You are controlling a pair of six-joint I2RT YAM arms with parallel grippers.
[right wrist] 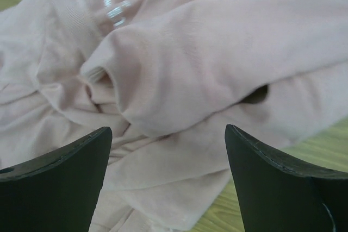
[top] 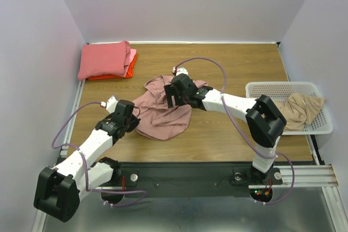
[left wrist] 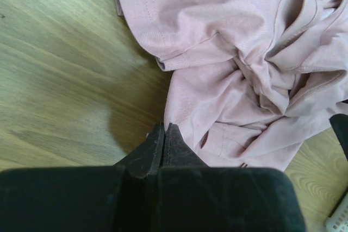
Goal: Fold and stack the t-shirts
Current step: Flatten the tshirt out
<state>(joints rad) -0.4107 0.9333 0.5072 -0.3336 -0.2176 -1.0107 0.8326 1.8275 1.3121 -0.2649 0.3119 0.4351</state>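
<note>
One pink t-shirt (right wrist: 190,69) lies between spread right fingers (right wrist: 65,177)

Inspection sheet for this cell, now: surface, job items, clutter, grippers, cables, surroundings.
Surface: wooden table, bare wood around the shirts.
Job's things: dusty pink t-shirt crumpled mid-table; folded stack at the far left corner, coral-red on top; tan t-shirt draped in the white mesh basket.
Clutter: white mesh basket at the right edge; nothing else seen.
Grippers: left gripper shut at the pink shirt's edge, grip on cloth unclear; right gripper open above the same shirt.
Cables: purple cables loop beside both arms.
Surroundings: white walls on three sides.
</note>
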